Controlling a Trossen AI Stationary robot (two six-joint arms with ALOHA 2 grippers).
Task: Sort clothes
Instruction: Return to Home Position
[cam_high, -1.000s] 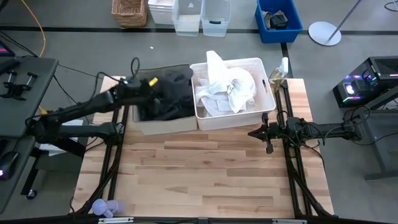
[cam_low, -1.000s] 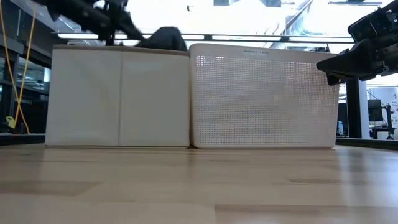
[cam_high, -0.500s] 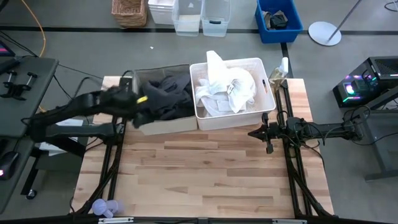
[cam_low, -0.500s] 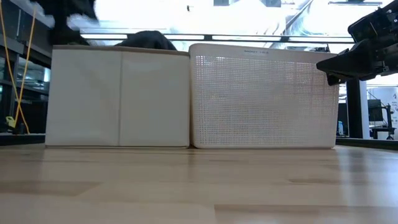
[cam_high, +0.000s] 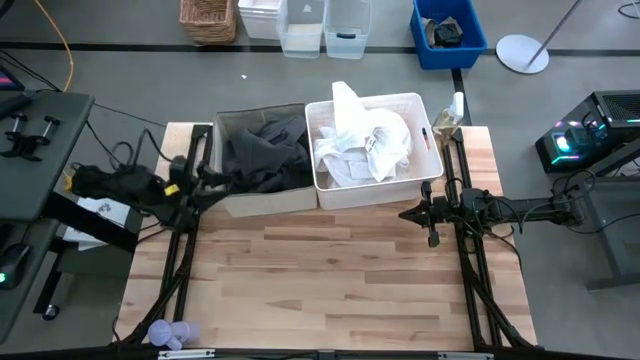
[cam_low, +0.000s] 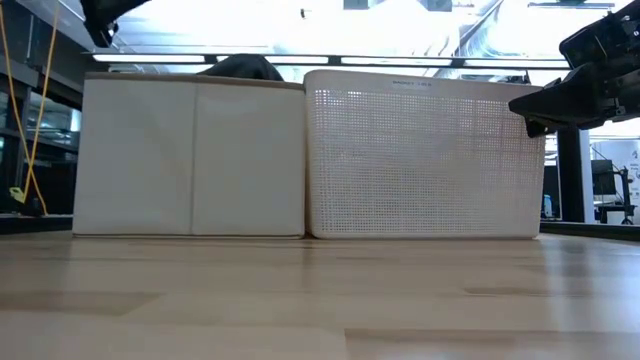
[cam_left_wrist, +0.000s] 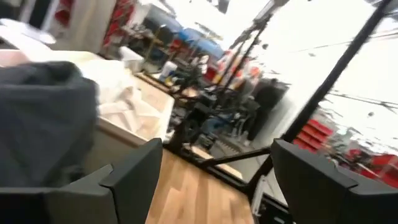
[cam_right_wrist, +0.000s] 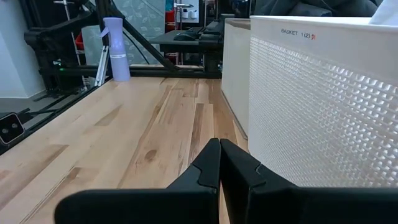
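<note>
Left pincer (cam_left_wrist: 214, 158), 9 o'clock, is spread wide; right pincer (cam_right_wrist: 219, 146), 3 o'clock, clenched. Grey clothes (cam_high: 262, 152) fill the bin (cam_high: 262, 203); white shirts (cam_high: 365, 145), pointing to 12, the basket (cam_high: 375, 192).

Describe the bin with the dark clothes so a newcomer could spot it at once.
On the wooden table, two containers stand side by side along the back edge. The left-hand one is the smooth-walled beige bin, holding dark clothes. Its neighbour is a perforated white basket full of white clothes.
</note>
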